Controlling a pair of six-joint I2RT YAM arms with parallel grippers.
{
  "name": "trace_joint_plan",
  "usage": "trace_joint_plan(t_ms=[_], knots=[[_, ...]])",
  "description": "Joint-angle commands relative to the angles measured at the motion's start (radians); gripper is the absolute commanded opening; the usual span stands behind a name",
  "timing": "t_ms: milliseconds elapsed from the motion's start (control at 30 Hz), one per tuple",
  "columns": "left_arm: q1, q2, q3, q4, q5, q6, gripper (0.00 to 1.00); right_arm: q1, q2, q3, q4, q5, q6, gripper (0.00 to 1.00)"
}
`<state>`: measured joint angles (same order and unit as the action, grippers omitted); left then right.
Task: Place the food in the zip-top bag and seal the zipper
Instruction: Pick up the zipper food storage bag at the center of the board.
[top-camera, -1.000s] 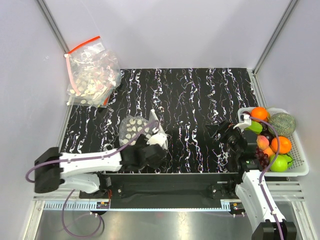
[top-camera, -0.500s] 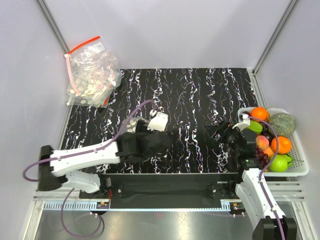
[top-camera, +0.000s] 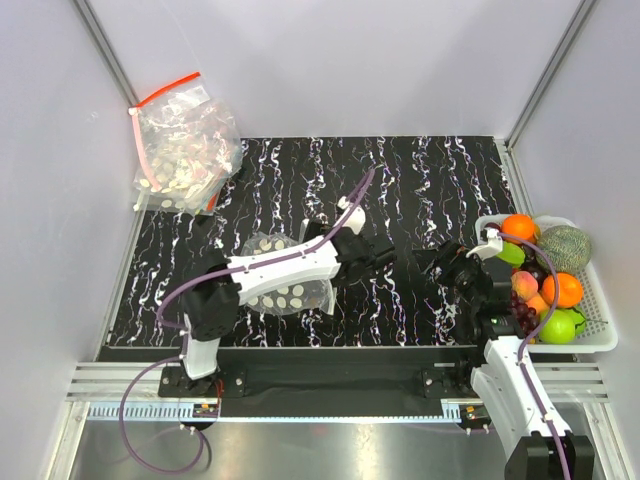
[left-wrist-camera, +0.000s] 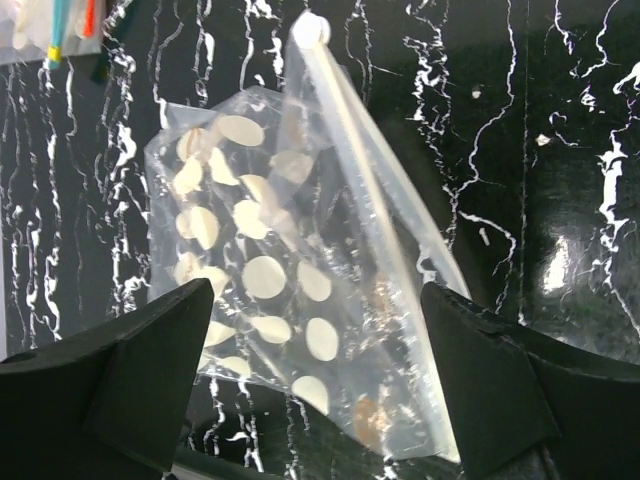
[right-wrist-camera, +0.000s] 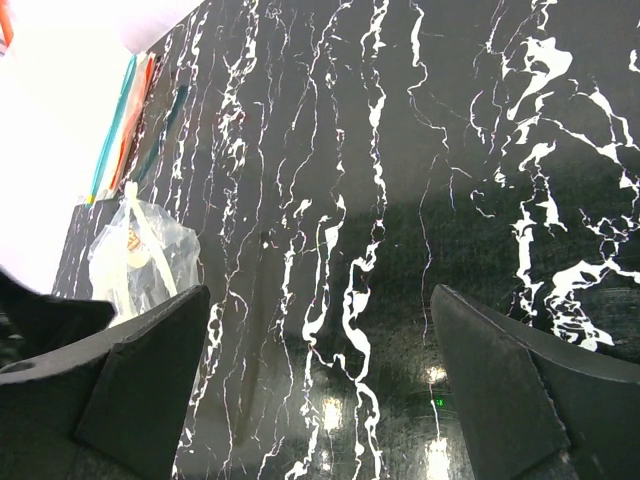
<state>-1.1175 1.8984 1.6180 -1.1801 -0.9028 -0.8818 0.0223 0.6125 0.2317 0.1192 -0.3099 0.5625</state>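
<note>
The zip-top bag (top-camera: 290, 292), clear with white oval spots, lies flat on the black marbled mat, partly under my left arm. In the left wrist view the bag (left-wrist-camera: 270, 280) lies below and between my open fingers, and its pale zipper (left-wrist-camera: 370, 210) runs along the right edge. My left gripper (top-camera: 370, 255) (left-wrist-camera: 315, 295) is open, empty and hovers above the mat. My right gripper (top-camera: 440, 263) (right-wrist-camera: 320, 295) is open and empty over bare mat; its view shows the bag (right-wrist-camera: 140, 250) at far left. The food (top-camera: 545, 280) is fruit in the basket at right.
A white basket (top-camera: 600, 345) holding oranges, a melon, grapes and green fruit stands at the right edge. A heap of similar bags with a red strip (top-camera: 185, 140) lies at the back left corner. Grey walls enclose the mat.
My left arm has risen and moved toward the back, with its gripper now over the bag. The bag lies still partly covered. The right arm has not moved.
</note>
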Motion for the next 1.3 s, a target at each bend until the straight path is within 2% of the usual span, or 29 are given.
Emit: trace_joint_plan(t_ms=[0,333,600,700,733,933,1033,1067,1267], knots=[[-0.004,0.04,0.078,0.005,0.01,-0.017,0.89,0.002,-0.016,0.037,0.0,0.023,-0.003,1.0],[-0.002,0.16,0.169,-0.013,0.031,-0.02,0.73,0.001,-0.014,0.038,-0.001,0.025,-0.003,1.0],[0.054,0.122,0.05,0.094,0.108,0.001,0.68,0.002,-0.017,0.04,-0.003,0.023,-0.003,1.0],[0.062,0.114,0.02,0.123,0.123,0.02,0.55,0.002,-0.016,0.038,-0.004,0.023,-0.003,1.0],[0.07,0.114,0.008,0.131,0.139,0.026,0.48,0.002,-0.014,0.038,-0.004,0.025,-0.003,1.0],[0.097,0.088,-0.068,0.192,0.202,0.055,0.3,0.002,-0.02,0.038,-0.009,0.028,-0.003,1.0],[0.104,0.042,-0.119,0.227,0.219,0.058,0.03,0.001,-0.022,0.038,-0.009,0.028,-0.003,1.0],[0.102,0.013,-0.13,0.234,0.22,0.066,0.0,0.002,-0.022,0.037,-0.007,0.028,-0.003,1.0],[0.051,-0.148,-0.25,0.358,0.205,0.156,0.0,0.001,-0.008,0.035,0.017,-0.014,-0.006,1.0]])
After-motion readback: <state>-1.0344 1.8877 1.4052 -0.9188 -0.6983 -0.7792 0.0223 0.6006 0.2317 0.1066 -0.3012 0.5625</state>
